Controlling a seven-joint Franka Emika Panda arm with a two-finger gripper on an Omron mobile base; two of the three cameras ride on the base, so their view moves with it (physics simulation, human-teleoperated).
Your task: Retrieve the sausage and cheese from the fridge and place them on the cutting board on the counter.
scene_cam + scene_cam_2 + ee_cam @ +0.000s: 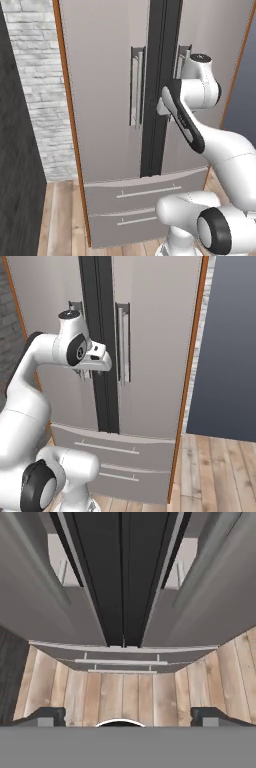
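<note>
My gripper (pixel 123 718) stood with its jaws spread as wide as they go and nothing between them, its two dark fingertips (pixel 46 716) set far apart at the bottom of the hand view. I held the hand up against the front of the fridge (pixel 105 80), pointed down along the doors, and both doors were shut. Straight ahead of my fingers ran the dark centre strip (pixel 122 572) between the doors, with the left door handle (pixel 136 86) off to one side of the hand and the right door handle (pixel 123 341) off to the other; in the left base view the hand sat just beside the strip, at about the height of the handles, though I could not tell whether it touched the door. Beyond the fingertips, farther down the fridge, lay the two lower drawers (pixel 120 657) with their thin bar pulls, and past them the wooden plank floor (pixel 125 694). A brown wooden panel (pixel 70 110) framed the fridge on the far side of the left door, with a white brick wall (pixel 40 75) beyond it. On the other side, past the right door, stood a dark blue-grey wall (pixel 230 346).
</note>
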